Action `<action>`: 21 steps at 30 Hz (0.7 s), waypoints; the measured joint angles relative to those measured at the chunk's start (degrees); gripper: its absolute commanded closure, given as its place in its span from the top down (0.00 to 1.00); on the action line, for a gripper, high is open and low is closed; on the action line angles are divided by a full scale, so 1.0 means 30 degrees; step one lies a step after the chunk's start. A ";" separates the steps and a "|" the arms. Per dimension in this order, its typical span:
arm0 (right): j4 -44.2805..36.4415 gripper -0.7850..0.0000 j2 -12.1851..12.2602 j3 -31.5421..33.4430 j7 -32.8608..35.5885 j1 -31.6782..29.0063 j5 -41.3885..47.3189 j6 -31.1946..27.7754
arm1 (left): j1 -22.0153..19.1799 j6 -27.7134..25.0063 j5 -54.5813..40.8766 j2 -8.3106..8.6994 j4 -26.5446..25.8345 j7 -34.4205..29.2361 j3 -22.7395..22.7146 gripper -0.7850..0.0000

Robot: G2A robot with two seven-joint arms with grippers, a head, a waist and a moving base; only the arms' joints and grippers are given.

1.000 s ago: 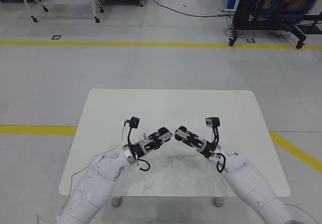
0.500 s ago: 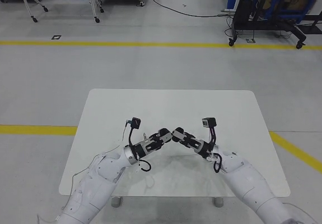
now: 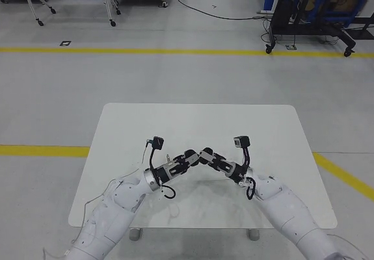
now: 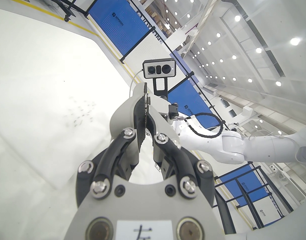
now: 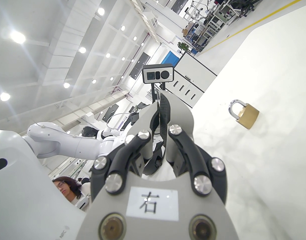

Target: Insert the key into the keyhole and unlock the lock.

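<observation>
Left gripper [image 3: 190,156] sits over the middle of the counter [image 3: 252,123]. Jaws pressed together, can't tell if anything is pinched. Right gripper [image 3: 204,154] faces it tip to tip, just beside it, can't tell if touching. Its jaws are also pressed together, contents unclear. Brass padlock [image 5: 245,116] stands upright on the counter, apart from the right gripper, shackle seated in the body.
</observation>
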 measured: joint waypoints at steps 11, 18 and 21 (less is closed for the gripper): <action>0.0018 1.00 -0.0027 0.0163 -0.0240 -0.0029 0.0093 0.0707 | -0.0046 -0.0338 0.0465 0.0055 -0.0036 0.0282 0.0016 0.00; 0.0018 1.00 -0.0027 0.0162 -0.0243 -0.0030 0.0093 0.0698 | -0.0035 -0.0354 0.0461 0.0062 -0.0062 0.0329 -0.0013 0.00; 0.0018 1.00 -0.0027 0.0162 -0.0243 -0.0030 0.0093 0.0698 | -0.0006 -0.0295 0.0463 0.0062 -0.0109 0.0364 -0.0012 0.00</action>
